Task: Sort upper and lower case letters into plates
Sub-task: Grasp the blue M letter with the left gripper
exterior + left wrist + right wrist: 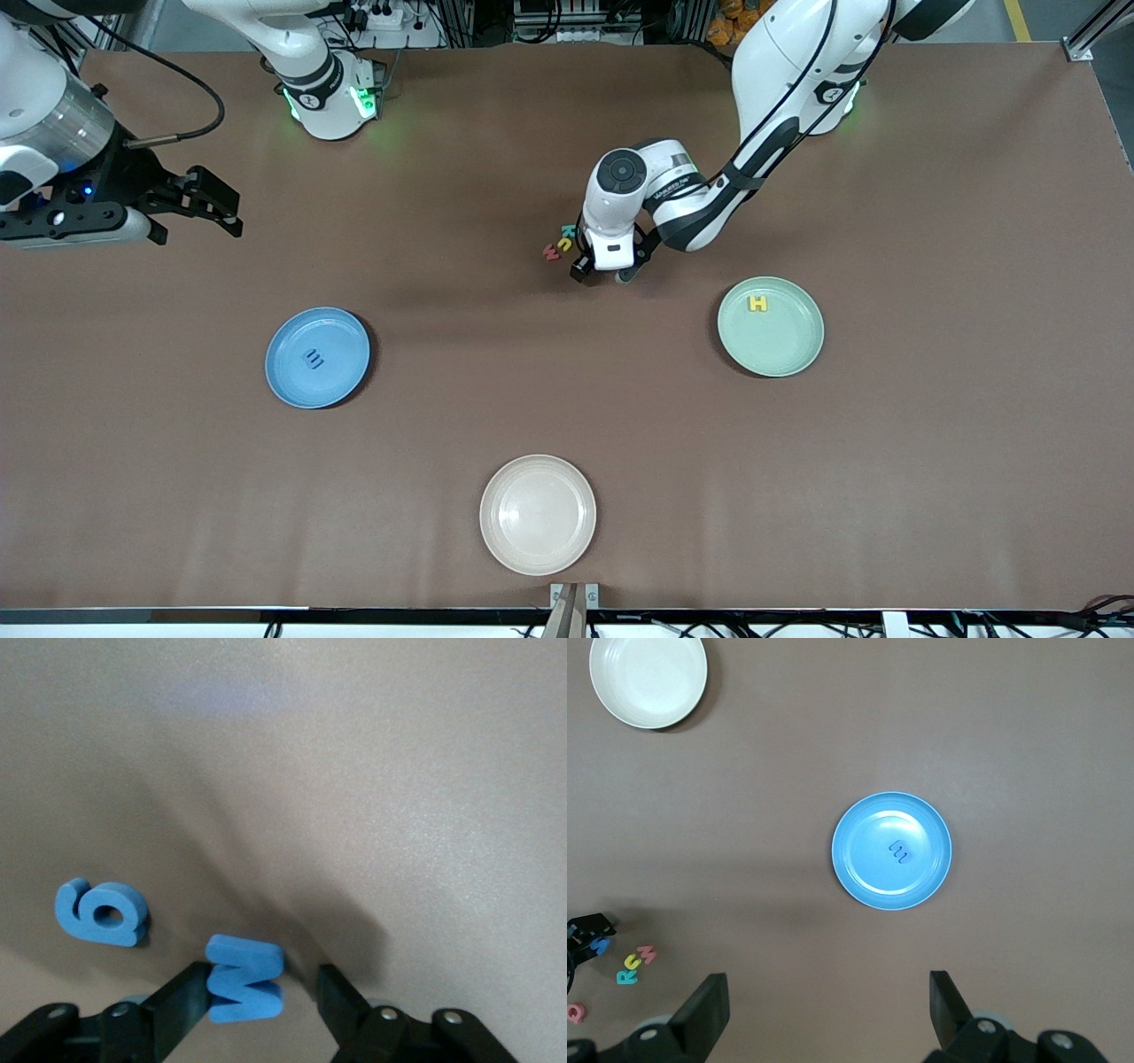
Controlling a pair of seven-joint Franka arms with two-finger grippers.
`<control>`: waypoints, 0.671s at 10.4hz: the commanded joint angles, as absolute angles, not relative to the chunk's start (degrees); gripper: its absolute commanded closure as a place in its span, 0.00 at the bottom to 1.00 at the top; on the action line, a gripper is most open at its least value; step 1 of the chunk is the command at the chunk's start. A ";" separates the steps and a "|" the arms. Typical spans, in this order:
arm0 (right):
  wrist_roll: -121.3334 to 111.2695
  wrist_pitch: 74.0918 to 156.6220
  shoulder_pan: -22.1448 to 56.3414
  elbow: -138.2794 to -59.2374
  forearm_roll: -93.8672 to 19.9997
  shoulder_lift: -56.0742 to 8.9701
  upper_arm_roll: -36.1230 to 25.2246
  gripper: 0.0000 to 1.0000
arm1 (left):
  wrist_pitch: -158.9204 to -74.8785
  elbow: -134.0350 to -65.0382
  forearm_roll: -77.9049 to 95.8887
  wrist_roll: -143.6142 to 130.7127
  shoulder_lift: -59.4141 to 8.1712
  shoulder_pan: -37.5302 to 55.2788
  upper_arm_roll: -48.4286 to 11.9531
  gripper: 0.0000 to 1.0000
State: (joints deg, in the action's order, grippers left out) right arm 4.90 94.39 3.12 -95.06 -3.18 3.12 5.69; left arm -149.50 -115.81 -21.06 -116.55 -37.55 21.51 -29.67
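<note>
The left gripper [257, 997] was down at the table [930, 461] among the loose letters, its fingers [182, 997] narrowed around a blue M [244, 979]. One finger touched the M while the other stood just apart from it, so no firm grip could be told. A blue letter shaped like a 6 or g [100, 912] lay flat on the table near the M. In the front view a red W [551, 252], a yellow letter [563, 243] and a teal K [568, 231] lay in a tight cluster just beside the left gripper, toward the right arm's end.

The pale green plate [770, 326] sat nearer the front camera than that cluster, toward the left arm's end, with a yellow H [757, 303] in it. The blue plate [317, 357] sat toward the right arm's end and held one blue letter [315, 358]. The cream plate [538, 515] lay nearest the front camera, between the two.

The right gripper [213, 206] waited in the air over the table's right-arm end, its fingers spread wide with nothing between them.
</note>
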 commanded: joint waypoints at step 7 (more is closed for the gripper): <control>6.49 95.97 5.71 -95.27 -4.13 1.06 6.15 0.00 | -150.03 -116.90 -22.94 -117.86 -36.74 20.04 -29.44 0.69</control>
